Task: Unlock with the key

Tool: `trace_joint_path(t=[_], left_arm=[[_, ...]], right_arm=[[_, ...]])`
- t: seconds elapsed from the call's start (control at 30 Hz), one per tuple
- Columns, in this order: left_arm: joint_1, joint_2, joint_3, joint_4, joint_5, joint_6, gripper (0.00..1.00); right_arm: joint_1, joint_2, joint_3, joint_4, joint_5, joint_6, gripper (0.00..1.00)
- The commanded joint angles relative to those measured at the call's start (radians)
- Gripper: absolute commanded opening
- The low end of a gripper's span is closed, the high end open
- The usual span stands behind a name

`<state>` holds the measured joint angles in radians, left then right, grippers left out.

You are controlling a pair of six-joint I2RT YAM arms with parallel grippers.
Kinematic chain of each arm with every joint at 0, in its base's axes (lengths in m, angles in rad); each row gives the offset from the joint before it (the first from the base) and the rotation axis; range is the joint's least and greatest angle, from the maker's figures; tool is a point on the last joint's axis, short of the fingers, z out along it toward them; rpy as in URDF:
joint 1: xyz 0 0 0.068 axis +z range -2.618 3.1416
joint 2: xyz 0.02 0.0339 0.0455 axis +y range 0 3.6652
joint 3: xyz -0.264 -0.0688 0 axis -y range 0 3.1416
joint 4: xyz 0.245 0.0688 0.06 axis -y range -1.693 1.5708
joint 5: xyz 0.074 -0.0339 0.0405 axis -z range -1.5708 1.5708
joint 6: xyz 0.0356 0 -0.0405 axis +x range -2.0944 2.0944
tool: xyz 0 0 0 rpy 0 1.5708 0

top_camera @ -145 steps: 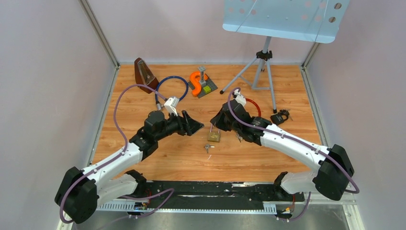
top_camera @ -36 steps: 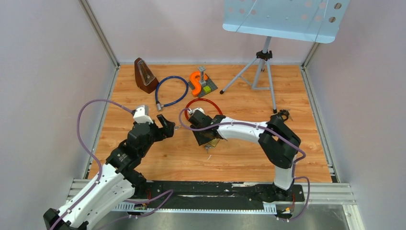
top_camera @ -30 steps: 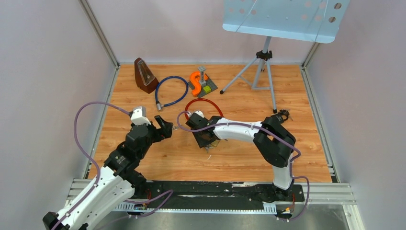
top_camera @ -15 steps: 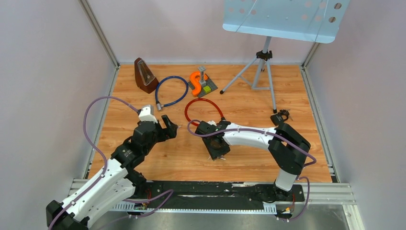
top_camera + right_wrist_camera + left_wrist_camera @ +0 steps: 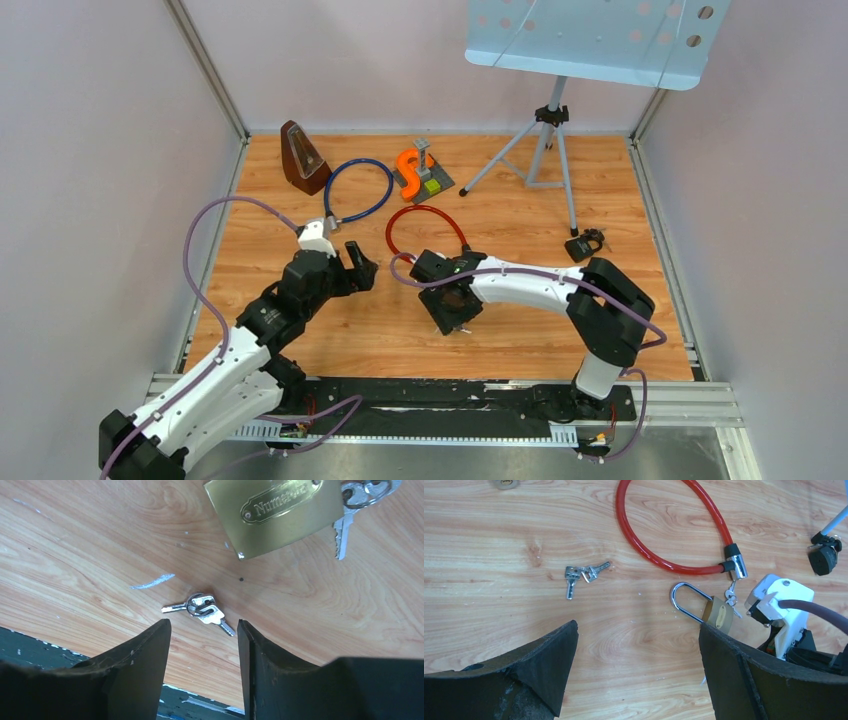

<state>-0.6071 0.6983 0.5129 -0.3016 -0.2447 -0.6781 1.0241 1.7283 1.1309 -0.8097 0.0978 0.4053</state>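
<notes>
Toward the near edge of the desk (image 5: 520, 335), about midway along it: right gripper (image 5: 202, 624), jaws apart, tips low over the wood and straddling a small key pair (image 5: 202, 609).

Lock: brass padlock (image 5: 272, 510), flat on the desk just beyond those keys toward the far edge, shackle apparently shut, a further key bunch (image 5: 361, 492) at its corner.

Change noted: within the last second this wrist has slid off the padlock toward the near edge, bringing the keys between the jaws. Judged step: picking up the key; insertion not yet begun.

Idle arm: left gripper (image 5: 638, 630), jaws wide apart, empty, hovering toward the left edge, free to steady the padlock.

Also present: red cable lock (image 5: 664, 535), nearer the far edge.
</notes>
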Motion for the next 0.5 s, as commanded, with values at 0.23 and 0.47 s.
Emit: trace_joint_path(t=[0.23, 0.47], left_arm=[[-0.003, 0.016, 0.027, 0.054, 0.035, 0.031, 0.96], [-0.003, 0.021, 0.031, 0.066, 0.050, 0.032, 0.96]], right_arm=[[-0.003, 0.082, -0.052, 0.069, -0.041, -0.114, 0.46], [-0.008, 0.027, -0.067, 0.130, -0.021, -0.119, 0.15]])
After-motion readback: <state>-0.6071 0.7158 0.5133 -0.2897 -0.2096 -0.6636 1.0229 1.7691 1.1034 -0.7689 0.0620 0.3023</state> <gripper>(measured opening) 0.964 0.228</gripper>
